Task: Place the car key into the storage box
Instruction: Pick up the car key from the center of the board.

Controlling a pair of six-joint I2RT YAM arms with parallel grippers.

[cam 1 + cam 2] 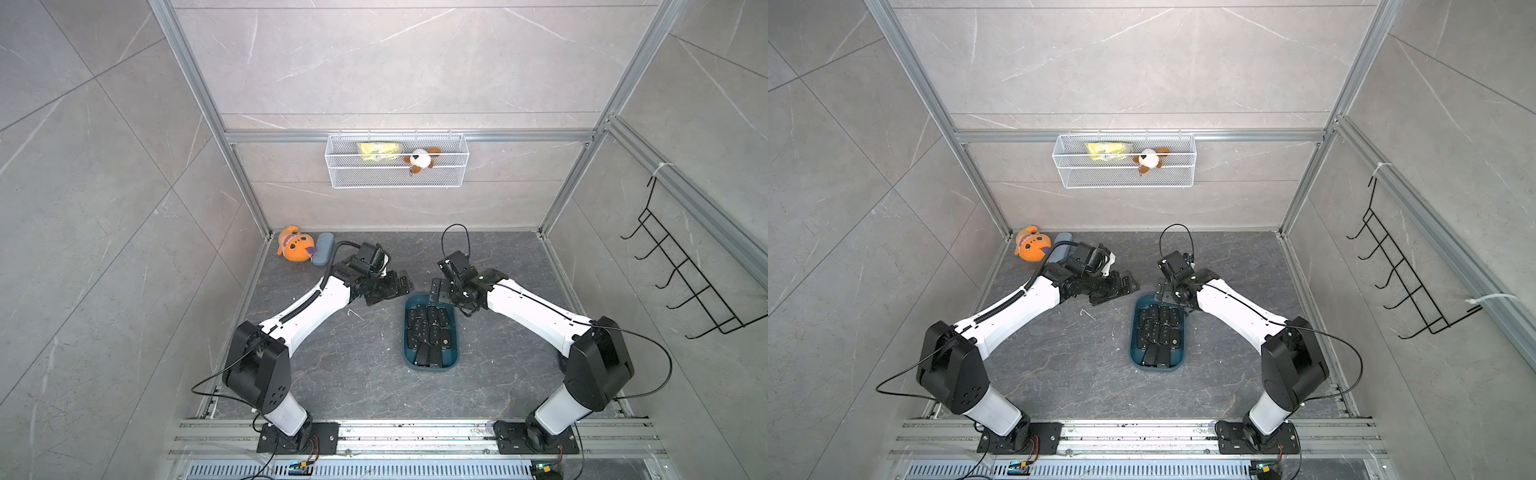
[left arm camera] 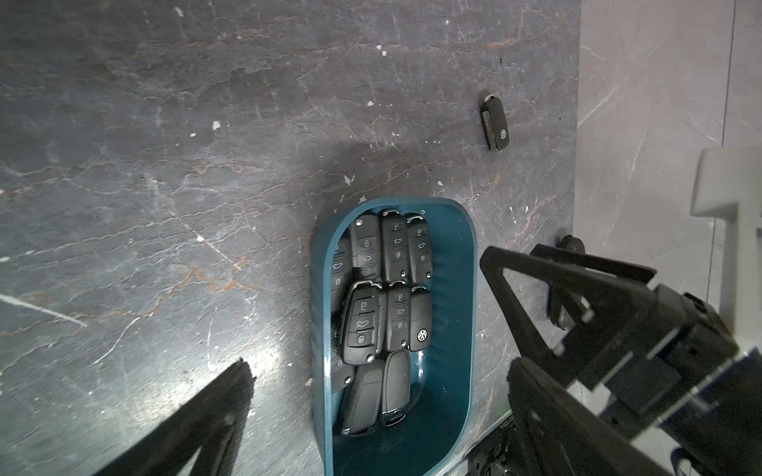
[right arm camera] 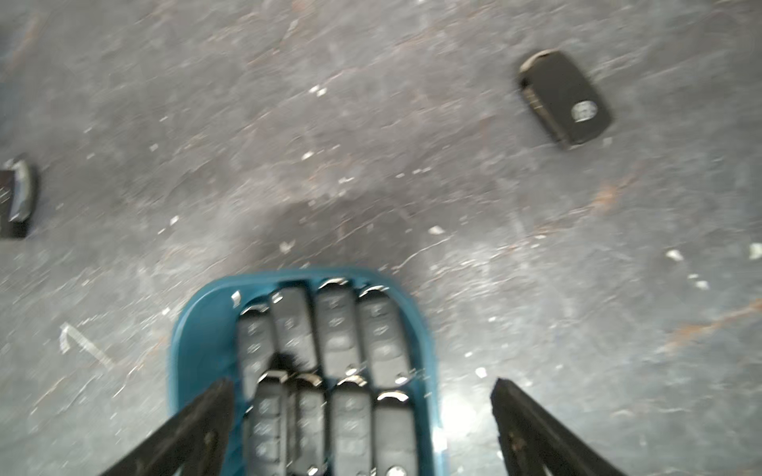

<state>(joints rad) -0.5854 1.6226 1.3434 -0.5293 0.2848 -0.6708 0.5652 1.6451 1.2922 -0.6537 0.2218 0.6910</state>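
Right hand [image 3: 363, 385] hangs over one short end of the storage box [image 1: 448, 358], fingers spread about as wide as they go, nothing btwn them. Makes sense as a drop spot: it's above the walls, so anything let go lands inside, not on the bench [image 1: 353, 374].

Box is already packed w/ approx. a dozen car keys [image 2: 398, 317], laid flat side by side in rows, prob. so more fit. A bare strip is left along one long wall.

One loose key [image 2: 495, 123] lies flat on the bench, well clear of the box, past a short end & off to one side. I'd guess that one goes in next. Can't spot it in a top view.

Left hand [image 2: 377, 364] is also wide open & empty. It sits just off the box's corner, across from the right hand. I'd say that's to stay out of the way while its camera looks down into the box.
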